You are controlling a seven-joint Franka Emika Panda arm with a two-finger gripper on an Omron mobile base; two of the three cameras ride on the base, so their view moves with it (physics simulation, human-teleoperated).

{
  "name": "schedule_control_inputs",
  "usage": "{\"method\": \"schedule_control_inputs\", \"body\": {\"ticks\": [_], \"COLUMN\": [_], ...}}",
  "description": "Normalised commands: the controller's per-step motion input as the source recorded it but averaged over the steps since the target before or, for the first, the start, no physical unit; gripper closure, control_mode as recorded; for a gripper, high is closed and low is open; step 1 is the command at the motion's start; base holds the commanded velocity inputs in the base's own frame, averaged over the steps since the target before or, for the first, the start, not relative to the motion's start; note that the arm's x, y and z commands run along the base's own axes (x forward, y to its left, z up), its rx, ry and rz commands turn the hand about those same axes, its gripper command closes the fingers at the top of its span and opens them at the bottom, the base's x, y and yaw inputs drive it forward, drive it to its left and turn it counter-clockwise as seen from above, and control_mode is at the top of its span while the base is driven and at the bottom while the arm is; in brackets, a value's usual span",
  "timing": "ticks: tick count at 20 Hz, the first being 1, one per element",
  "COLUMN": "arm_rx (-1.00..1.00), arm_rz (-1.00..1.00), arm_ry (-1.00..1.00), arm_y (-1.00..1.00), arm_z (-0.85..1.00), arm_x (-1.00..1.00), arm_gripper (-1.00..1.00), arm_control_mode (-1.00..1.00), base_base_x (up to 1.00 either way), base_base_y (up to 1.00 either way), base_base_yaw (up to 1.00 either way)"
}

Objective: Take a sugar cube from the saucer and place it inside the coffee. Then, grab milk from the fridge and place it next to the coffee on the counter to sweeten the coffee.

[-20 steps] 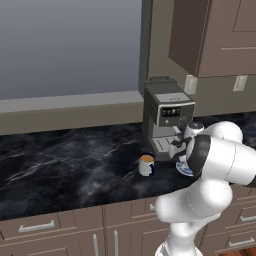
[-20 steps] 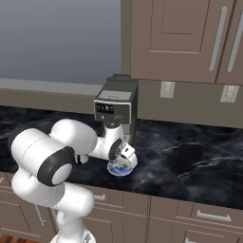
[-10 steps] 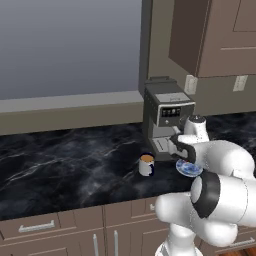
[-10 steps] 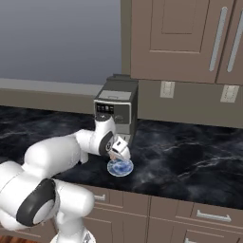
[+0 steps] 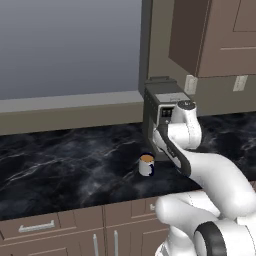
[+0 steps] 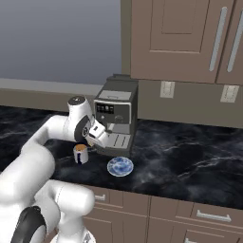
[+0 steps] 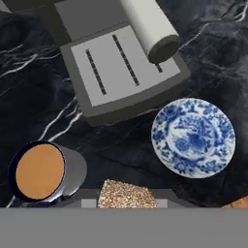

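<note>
The sugar cube (image 7: pixel 127 194), a pale tan speckled lump, sits at the bottom of the hand view with my gripper (image 6: pixel 91 142) shut on it. The coffee (image 7: pixel 39 171), a white mug of brown liquid, stands just left of the cube in that view, and the cube is beside the mug's rim rather than over it. The mug (image 5: pixel 146 164) (image 6: pixel 81 153) rests on the black counter (image 5: pixel 60 170) in front of the machine. The blue patterned saucer (image 7: pixel 193 136) (image 6: pixel 120 166) lies bare to the right of the mug. The milk and the fridge are out of view.
A dark grey coffee machine (image 6: pixel 116 116) (image 5: pixel 162 100) (image 7: pixel 121 63) stands right behind the mug and saucer, its drip tray and spout close to my hand. Brown wall cabinets (image 6: pixel 190 38) hang above. The counter (image 6: pixel 190 156) runs on to both sides.
My arm has swung left from above the saucer towards the mug, carrying the sugar cube. The mug and the saucer have stayed put.
</note>
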Motion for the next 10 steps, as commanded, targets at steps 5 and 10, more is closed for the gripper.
{"method": "schedule_control_inputs", "body": {"ticks": [5,10], "arm_rx": [0.02,0.00], "arm_rz": [0.19,0.23], "arm_ry": [0.07,0.01], "arm_y": [0.91,0.45], "arm_z": [0.36,-0.26], "arm_x": [0.00,0.00], "arm_gripper": [1.00,1.00], "arm_control_mode": [-1.00,-1.00], "base_base_x": [0.00,0.00], "base_base_y": [0.00,0.00], "base_base_yaw": [0.00,0.00]}}
